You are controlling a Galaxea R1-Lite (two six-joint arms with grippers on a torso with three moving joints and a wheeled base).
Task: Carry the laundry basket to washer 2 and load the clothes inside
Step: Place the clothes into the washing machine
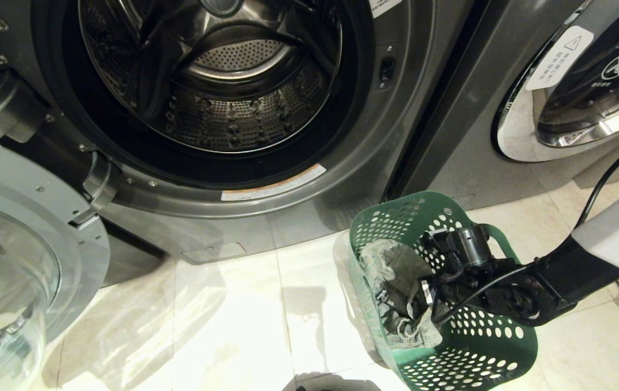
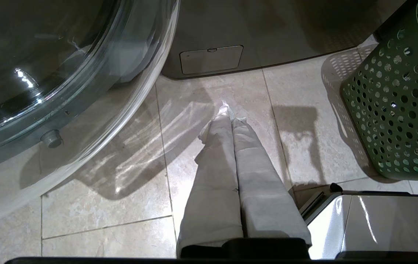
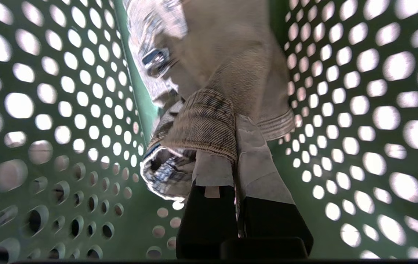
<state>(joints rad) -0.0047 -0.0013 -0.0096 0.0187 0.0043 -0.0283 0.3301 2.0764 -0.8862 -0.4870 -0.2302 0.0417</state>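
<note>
The green laundry basket stands on the tiled floor to the right of an open dark grey front-loading washer, whose empty steel drum shows; no number label is in view. The clothes, a crumpled grey-green garment, lie inside the basket. My right gripper reaches down into the basket. In the right wrist view the right gripper is shut on a fold of the clothes, between the holed basket walls. My left gripper hangs shut and empty over the floor, left of the basket.
The washer's round glass door is swung open at the lower left and hangs close to the left gripper in the left wrist view. A second like washer with its door shut stands at the right. A black cable runs to my right arm.
</note>
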